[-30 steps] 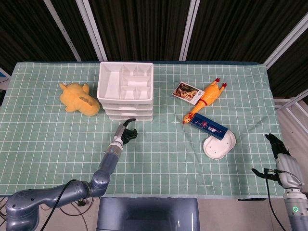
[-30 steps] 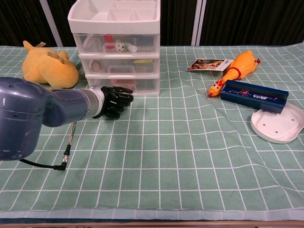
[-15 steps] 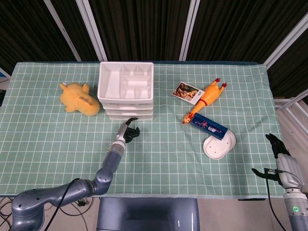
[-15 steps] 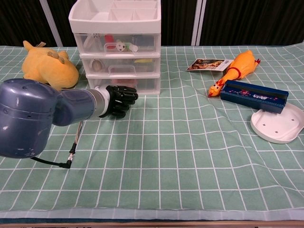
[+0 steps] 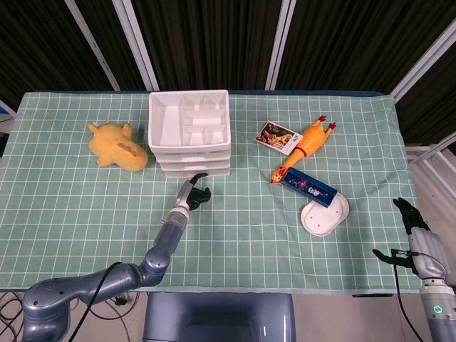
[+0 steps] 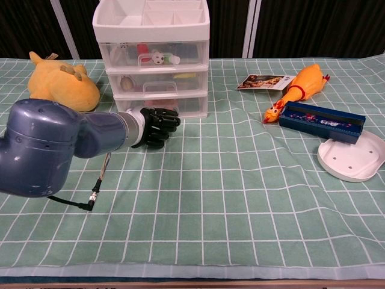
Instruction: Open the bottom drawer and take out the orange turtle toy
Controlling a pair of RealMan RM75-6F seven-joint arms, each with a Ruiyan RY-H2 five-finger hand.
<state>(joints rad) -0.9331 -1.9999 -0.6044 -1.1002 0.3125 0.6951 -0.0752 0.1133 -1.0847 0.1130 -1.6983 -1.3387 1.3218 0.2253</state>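
Observation:
A white three-drawer unit (image 5: 190, 132) (image 6: 153, 36) stands at the back left of the green checked cloth. Its bottom drawer (image 6: 192, 105) is closed. My left hand (image 5: 194, 191) (image 6: 157, 126) sits right against the front of that drawer with its fingers curled in. The hand hides the drawer's handle, so I cannot tell if the fingers hook it. Through the clear drawer fronts I cannot make out the orange turtle toy. My right hand (image 5: 417, 231) hangs off the table's right edge, holding nothing.
A yellow plush (image 5: 117, 146) (image 6: 63, 84) lies left of the drawers. To the right lie a picture card (image 5: 278, 137), a rubber chicken (image 5: 306, 146) (image 6: 298, 84), a blue box (image 5: 308, 187) (image 6: 322, 117) and a white dish (image 5: 325, 214) (image 6: 355, 156).
My left hand has moved forward and to the right, up to the bottom drawer's front. The whole drawer unit has slid a little to the right. The right hand has not moved.

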